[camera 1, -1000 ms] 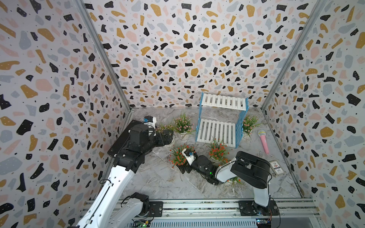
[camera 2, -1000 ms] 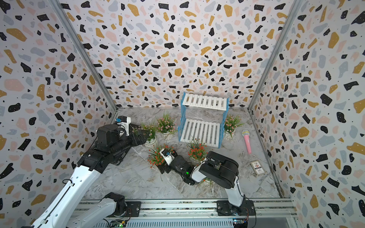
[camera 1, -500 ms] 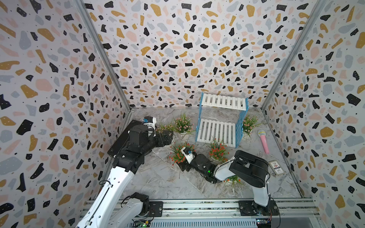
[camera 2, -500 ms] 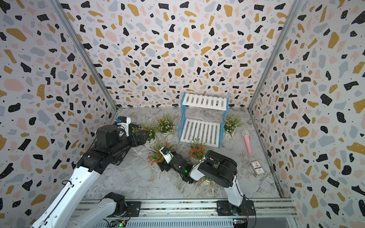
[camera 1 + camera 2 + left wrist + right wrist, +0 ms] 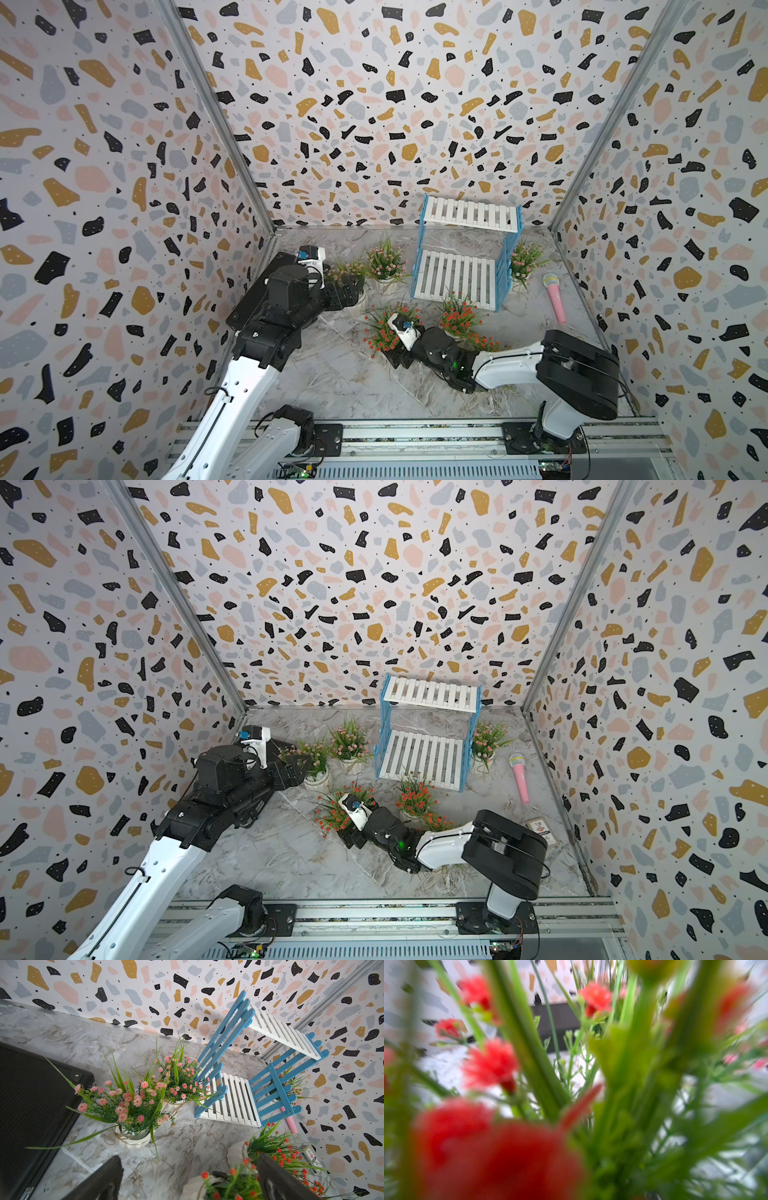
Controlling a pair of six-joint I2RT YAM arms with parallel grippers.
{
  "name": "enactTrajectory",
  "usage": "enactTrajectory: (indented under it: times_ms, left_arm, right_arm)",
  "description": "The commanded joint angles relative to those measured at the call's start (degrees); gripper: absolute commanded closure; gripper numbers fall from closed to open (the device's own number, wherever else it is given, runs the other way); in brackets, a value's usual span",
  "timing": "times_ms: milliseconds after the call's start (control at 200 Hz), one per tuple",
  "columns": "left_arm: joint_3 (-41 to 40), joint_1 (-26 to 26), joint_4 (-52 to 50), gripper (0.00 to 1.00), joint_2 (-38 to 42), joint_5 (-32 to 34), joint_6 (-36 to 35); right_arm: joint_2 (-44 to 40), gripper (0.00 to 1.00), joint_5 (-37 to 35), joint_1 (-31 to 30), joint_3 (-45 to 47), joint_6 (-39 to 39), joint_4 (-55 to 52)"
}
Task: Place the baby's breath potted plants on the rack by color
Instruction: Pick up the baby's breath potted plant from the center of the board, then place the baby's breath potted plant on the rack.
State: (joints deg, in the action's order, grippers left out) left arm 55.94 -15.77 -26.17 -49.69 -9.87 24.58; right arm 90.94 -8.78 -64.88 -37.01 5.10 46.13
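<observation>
Pick step. The right gripper (image 5: pixel 397 356) is sitting at the base of the orange-red plant (image 5: pixel 383 336), which is near the empty rack (image 5: pixel 455 274). Foliage is hiding the grip, so I cannot tell if it is clamped. The left gripper (image 5: pixel 188 1172) is hanging spread apart near the pink plant (image 5: pixel 128 1103). The next move is calling for carrying the pot to the rack and releasing it there.

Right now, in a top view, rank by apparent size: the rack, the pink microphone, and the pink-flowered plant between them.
Largest: rack.
Then pink-flowered plant, leaves included.
Smallest: pink microphone.
All lie similarly far from the camera.
</observation>
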Motion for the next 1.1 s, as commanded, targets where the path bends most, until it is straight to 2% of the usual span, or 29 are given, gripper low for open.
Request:
enactTrajectory:
  times_ms: [0, 220, 325, 425, 766, 1096]
  left_arm:
    - [-0.8, 0.3, 0.1, 0.01, 0.7, 1.0, -1.3]
    - [-0.2, 0.3, -0.4, 0.01, 0.5, 1.2, -1.8]
    - [0.0, 0.3, -0.2, 0.01, 0.3, 1.0, -1.8]
    - [-0.1, 0.3, 0.1, 0.01, -0.4, 0.3, -1.6]
    - [-1.3, 0.4, 2.0, 0.01, -1.9, -1.1, -0.7]
    - [-2.3, 0.3, 3.3, 0.01, -1.6, -2.6, 0.2]
  right_arm:
    - [-9.2, 0.28, -4.0, -0.2, -3.9, -2.1, -7.5]
    - [-17.6, 0.27, -10.8, 1.9, -15.5, -4.8, -26.2]
    - [-19.1, 0.25, -10.4, 5.2, -19.0, -4.6, -29.9]
    - [-18.6, 0.26, -8.1, 12.3, -21.5, -3.8, -32.0]
    - [-12.1, 0.26, 1.2, 28.8, -25.4, -2.6, -29.8]
    - [0.6, 0.27, 8.1, 36.8, -27.0, -1.4, -22.1]
